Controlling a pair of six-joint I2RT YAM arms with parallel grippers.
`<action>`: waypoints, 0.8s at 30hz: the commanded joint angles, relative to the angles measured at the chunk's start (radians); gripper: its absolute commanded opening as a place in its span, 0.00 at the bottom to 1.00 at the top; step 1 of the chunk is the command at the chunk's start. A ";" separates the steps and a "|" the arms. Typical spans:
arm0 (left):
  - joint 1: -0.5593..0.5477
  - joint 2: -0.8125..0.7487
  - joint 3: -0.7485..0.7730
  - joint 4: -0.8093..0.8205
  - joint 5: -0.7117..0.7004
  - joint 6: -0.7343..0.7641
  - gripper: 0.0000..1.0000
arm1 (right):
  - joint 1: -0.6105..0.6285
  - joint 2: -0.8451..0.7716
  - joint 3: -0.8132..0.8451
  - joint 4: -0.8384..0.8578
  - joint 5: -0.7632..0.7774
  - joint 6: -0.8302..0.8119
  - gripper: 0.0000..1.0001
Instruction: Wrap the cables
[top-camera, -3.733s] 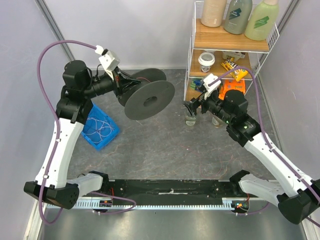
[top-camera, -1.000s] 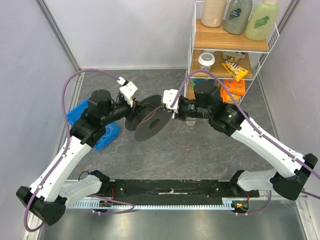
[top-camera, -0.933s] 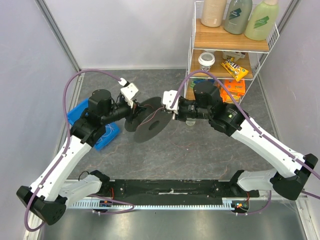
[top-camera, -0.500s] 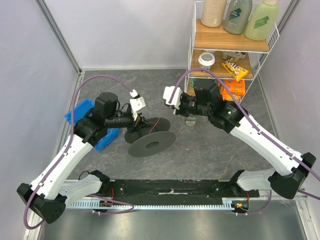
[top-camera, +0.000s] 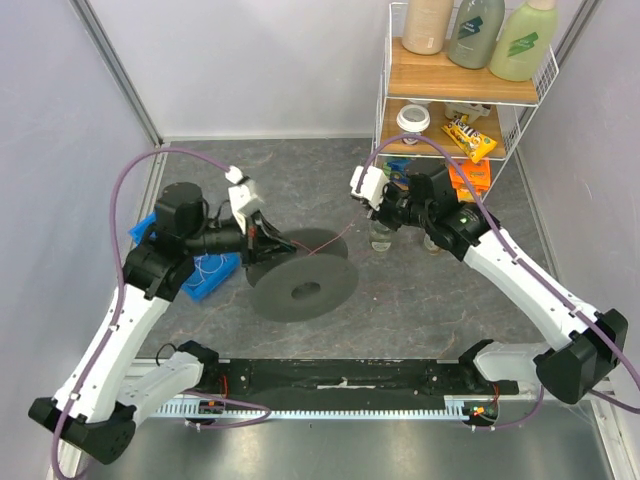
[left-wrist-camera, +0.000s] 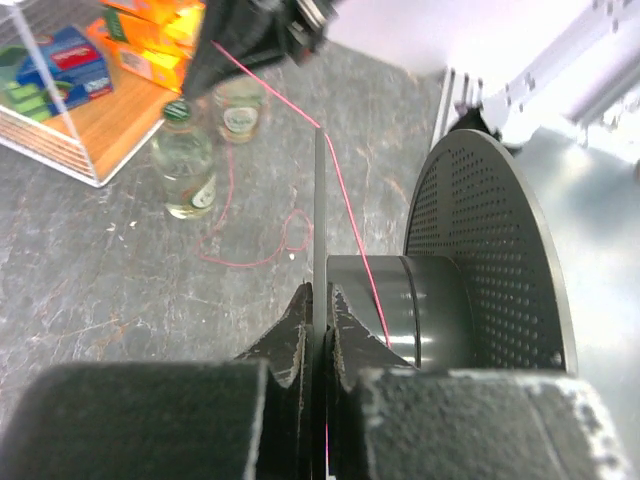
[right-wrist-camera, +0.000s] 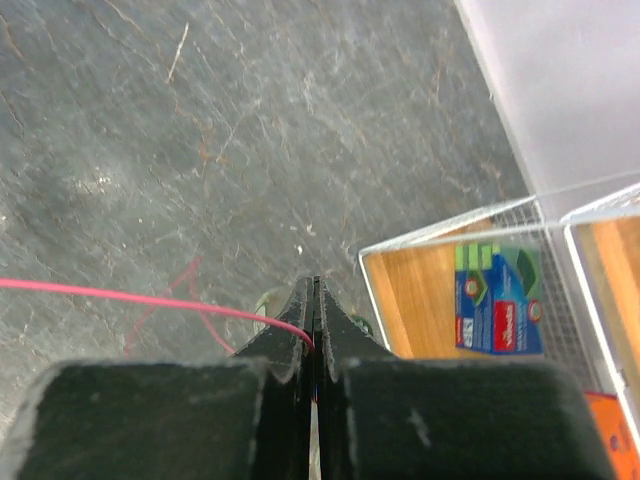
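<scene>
The end of the pink cable (right-wrist-camera: 150, 299) hangs below the right claw.

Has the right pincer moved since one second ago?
Yes. The right pincer, shut on the pink cable, has moved to the right in the top view, closer to the wire shelf.

you're in a robotics lab cell: pale panel walls (top-camera: 60, 120) on aluminium posts (top-camera: 115, 60) box in a grey stone-look surface (top-camera: 400, 310), with two white robot arms (top-camera: 520, 280) bolted to a black rail (top-camera: 340, 385) at its near edge. a wire shelf (top-camera: 465, 88) of bottles (top-camera: 475, 35) and snack packs (top-camera: 468, 138) stands in the far right corner, and a blue bin (top-camera: 205, 270) sits at the left.
</scene>
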 joint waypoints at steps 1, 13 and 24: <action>0.183 -0.011 0.059 0.249 0.190 -0.323 0.02 | -0.059 -0.035 -0.037 0.042 -0.013 0.045 0.00; 0.343 0.113 0.399 0.478 0.140 -0.587 0.01 | -0.101 -0.064 -0.132 0.074 -0.248 0.237 0.33; 0.343 0.258 0.779 0.413 -0.135 -0.624 0.02 | -0.101 -0.205 -0.204 0.260 -0.329 0.396 0.98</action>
